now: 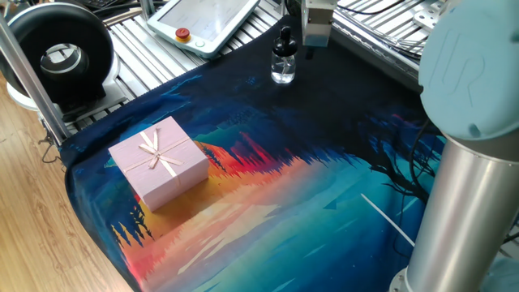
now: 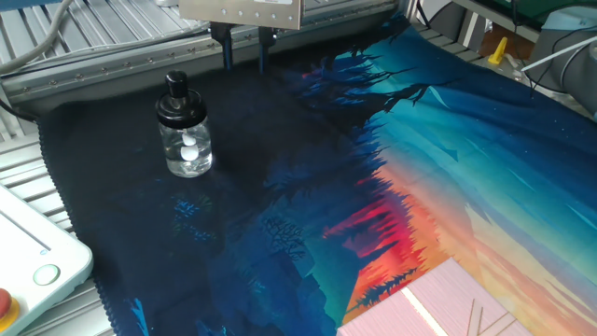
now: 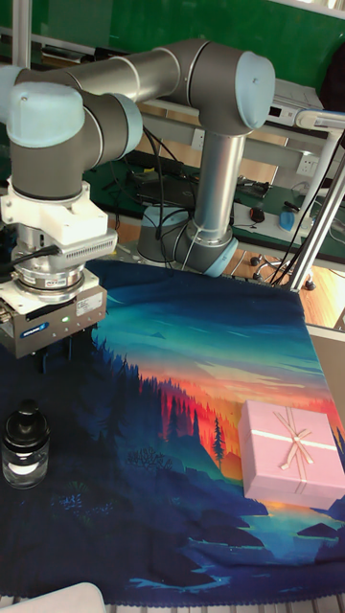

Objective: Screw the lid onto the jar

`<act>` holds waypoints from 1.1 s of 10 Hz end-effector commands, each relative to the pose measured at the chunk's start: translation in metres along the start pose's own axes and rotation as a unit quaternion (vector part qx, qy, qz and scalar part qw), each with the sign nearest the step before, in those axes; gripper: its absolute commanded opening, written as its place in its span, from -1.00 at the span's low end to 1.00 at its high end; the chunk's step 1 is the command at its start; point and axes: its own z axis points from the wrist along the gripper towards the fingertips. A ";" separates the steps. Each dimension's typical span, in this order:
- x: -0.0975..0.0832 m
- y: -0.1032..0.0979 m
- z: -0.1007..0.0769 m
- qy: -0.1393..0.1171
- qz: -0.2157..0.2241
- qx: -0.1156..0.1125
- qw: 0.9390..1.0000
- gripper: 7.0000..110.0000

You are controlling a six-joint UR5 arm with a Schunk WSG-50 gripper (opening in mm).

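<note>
The jar (image 2: 187, 151), a tiny clear glass bottle, stands upright on the dark part of the painted cloth, also visible as the jar (image 1: 283, 71) and the jar (image 3: 23, 467). The black lid (image 2: 177, 100) sits on the jar's neck, with its bulb top pointing up; it shows too as the lid (image 1: 285, 40) and the lid (image 3: 26, 427). My gripper (image 2: 244, 54) hangs above the cloth, off to one side of the jar and apart from it. It is open with nothing between its fingers. The same gripper (image 3: 56, 362) hovers higher than the lid.
A pink gift box (image 1: 159, 161) sits on the cloth's bright part, far from the jar. A teach pendant (image 1: 207, 20) and grooved metal rails (image 2: 103, 65) border the cloth behind the jar. The arm's thick column (image 1: 466, 186) rises at one edge.
</note>
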 end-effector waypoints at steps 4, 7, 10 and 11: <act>0.009 0.004 -0.002 0.017 -0.017 -0.008 1.000 -0.28; 0.006 0.006 -0.002 0.009 -0.039 -0.014 0.999 -0.28; -0.008 0.005 -0.007 -0.008 -0.043 -0.019 0.999 -0.28; -0.012 0.001 -0.009 -0.009 -0.047 -0.021 0.999 -0.28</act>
